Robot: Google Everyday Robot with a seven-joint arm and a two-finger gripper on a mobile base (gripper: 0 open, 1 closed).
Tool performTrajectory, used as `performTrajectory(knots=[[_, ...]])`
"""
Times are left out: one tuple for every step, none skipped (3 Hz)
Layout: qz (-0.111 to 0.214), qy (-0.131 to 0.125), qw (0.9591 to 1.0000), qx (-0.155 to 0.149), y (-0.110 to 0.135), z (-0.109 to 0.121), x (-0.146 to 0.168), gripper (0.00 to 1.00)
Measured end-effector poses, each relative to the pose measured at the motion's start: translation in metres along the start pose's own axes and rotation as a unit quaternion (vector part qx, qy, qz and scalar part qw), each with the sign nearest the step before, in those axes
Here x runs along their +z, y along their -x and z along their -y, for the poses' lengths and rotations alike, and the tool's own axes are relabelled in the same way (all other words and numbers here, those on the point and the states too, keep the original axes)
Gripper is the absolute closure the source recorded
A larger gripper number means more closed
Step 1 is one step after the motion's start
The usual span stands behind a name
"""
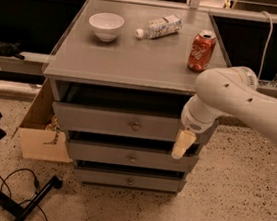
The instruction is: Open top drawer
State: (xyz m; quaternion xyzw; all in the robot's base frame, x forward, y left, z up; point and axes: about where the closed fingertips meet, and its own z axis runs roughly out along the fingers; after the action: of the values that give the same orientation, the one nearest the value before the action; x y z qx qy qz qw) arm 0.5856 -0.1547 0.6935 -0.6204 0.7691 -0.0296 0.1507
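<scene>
The top drawer (102,120) is the uppermost grey front of the cabinet, with a small round brass knob (136,127) at its centre. A dark gap shows between it and the cabinet top. My gripper (182,145), cream-coloured at the end of the white arm, hangs pointing down in front of the right end of the top drawer front. It is well to the right of the knob and its tip reaches the gap above the middle drawer (103,154).
A bottom drawer (100,177) sits below the middle one. On the cabinet top stand a white bowl (106,25), a lying plastic bottle (159,25) and a red can (201,51). A cardboard box (41,141) and a black stand (16,203) are on the floor at left.
</scene>
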Motion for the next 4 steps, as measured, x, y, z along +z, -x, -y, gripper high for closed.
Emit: performTrajectory(knots=[[-0.027, -0.001, 0.9996, 0.008, 0.005, 0.016, 0.035, 0.0], [-0.042, 0.0, 0.9991, 0.011, 0.009, 0.024, 0.052, 0.0], [-0.065, 0.012, 0.9977, 0.013, 0.01, 0.027, 0.067, 0.26], [-0.078, 0.021, 0.9966, 0.015, 0.005, 0.024, 0.074, 0.49]])
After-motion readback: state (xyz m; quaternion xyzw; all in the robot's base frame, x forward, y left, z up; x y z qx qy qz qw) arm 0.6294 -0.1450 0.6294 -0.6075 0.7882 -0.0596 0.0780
